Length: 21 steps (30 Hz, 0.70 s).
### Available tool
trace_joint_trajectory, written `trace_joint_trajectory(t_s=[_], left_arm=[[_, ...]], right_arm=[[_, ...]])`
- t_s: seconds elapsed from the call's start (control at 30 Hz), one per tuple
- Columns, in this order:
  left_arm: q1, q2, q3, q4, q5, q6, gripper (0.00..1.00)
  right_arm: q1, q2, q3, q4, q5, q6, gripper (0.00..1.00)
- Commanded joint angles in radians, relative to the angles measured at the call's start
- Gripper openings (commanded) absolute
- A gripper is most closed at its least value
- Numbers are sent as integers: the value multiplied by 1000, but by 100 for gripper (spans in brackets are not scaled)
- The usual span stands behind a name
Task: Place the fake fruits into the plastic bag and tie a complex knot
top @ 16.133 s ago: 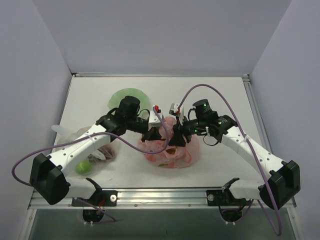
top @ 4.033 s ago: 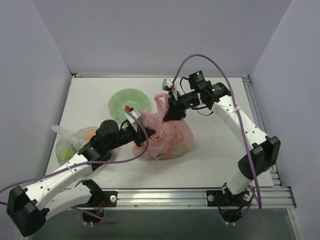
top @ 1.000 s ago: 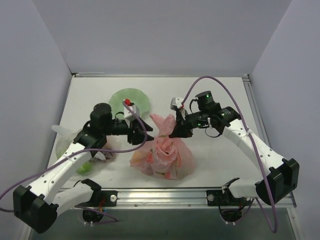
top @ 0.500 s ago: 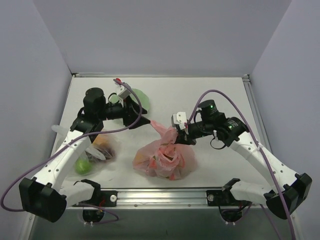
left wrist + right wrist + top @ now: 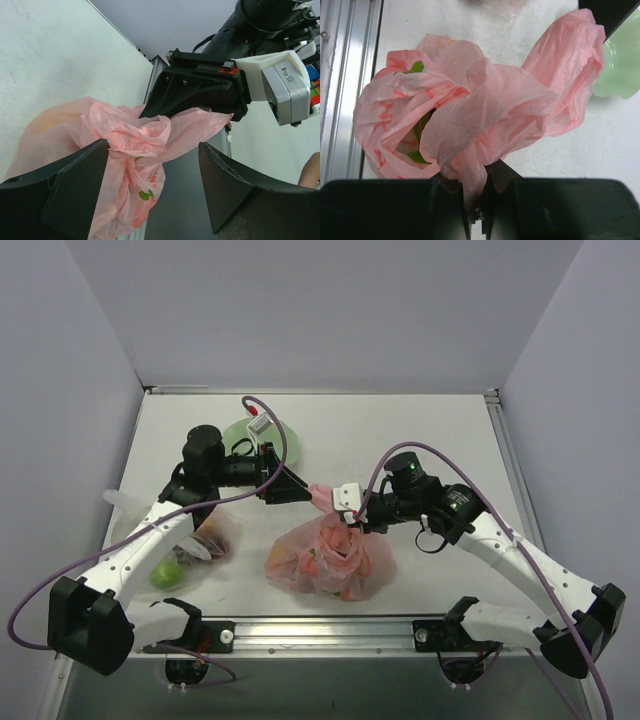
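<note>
The pink plastic bag (image 5: pixel 330 558) lies bunched on the table near the front edge, its top twisted together. My right gripper (image 5: pixel 355 523) is shut on a pink strip of that top; in the right wrist view its jaws (image 5: pixel 482 202) pinch the plastic. My left gripper (image 5: pixel 298 490) stands open just left of the bag's loose ear. In the left wrist view its fingers (image 5: pixel 75 190) are wide apart around the twisted plastic (image 5: pixel 132 135) without pinching it. The fake fruits are inside the bag: green patches (image 5: pixel 421 127) show through its gap.
A pale green plate (image 5: pixel 258 430) lies behind the left gripper. A clear bag of fruits (image 5: pixel 190 540) with a green one (image 5: pixel 165 573) sits at the left under the left arm. The aluminium rail (image 5: pixel 320 630) runs close in front of the pink bag.
My left gripper has opened and let go of the bag's strip, after swinging back and then right. The right gripper is nearly where it was, holding its strip.
</note>
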Motion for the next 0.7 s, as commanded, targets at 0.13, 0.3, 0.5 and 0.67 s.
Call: trace_joint_trajectory(t_s=[0.13, 0.3, 0.5, 0.67], left_arm=[[-20, 21, 39, -48, -80, 87, 83], [-29, 41, 50, -120, -131, 168, 83], [-31, 31, -24, 94, -56, 52, 85], [-52, 34, -29, 130, -43, 53, 84]], right_arm=[[14, -42, -19, 25, 6, -58, 0], [20, -56, -29, 26, 0, -76, 0], [23, -71, -48, 22, -11, -80, 0], [23, -72, -48, 25, -31, -78, 0]])
